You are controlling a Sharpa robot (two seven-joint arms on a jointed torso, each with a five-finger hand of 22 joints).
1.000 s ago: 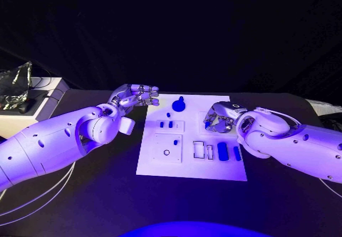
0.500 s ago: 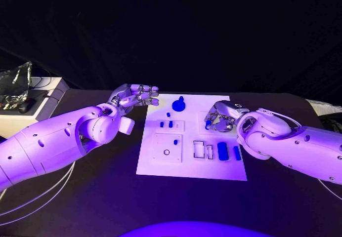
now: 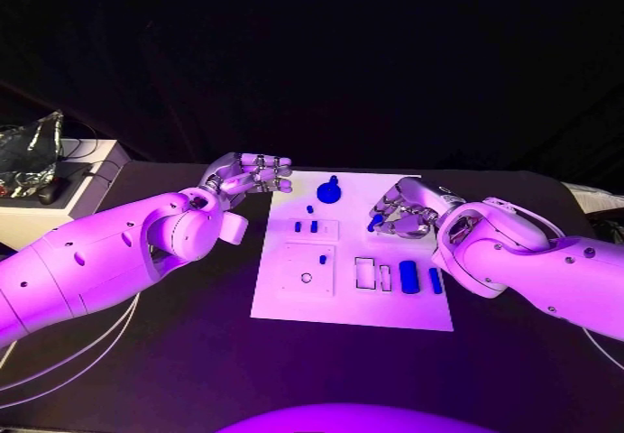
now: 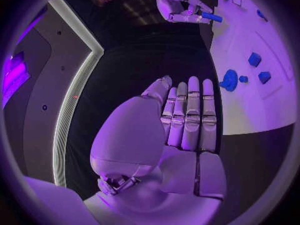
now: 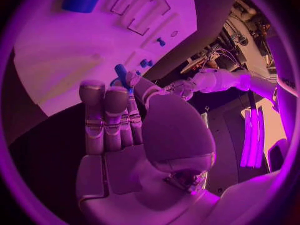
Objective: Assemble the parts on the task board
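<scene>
The white task board [image 3: 351, 302] lies in the middle of the black table. My right hand [image 3: 406, 212] hovers over the board's far right part and pinches a small blue peg [image 3: 376, 221] between thumb and fingers; the peg [image 5: 121, 73] sticks out past the fingertips. The left wrist view shows that hand [image 4: 175, 2] with the peg [image 4: 211, 17] too. My left hand [image 3: 253, 173] hangs just off the board's far left corner, holding nothing, with its fingers [image 4: 187, 115] side by side. A round blue part [image 3: 329, 191], four small blue blocks [image 3: 306, 226] and two long blue pieces [image 3: 409, 276] lie on the board.
A white box [image 3: 91, 176] with a crinkled clear bag [image 3: 29, 153] on it stands at the table's far left. Thin cables [image 3: 52, 361] run along the table under my left arm. Bare black table surrounds the board.
My right hand has risen a little and drawn toward the board's far edge, and the blue peg now shows plainly below its fingers. My left hand has stayed where it was.
</scene>
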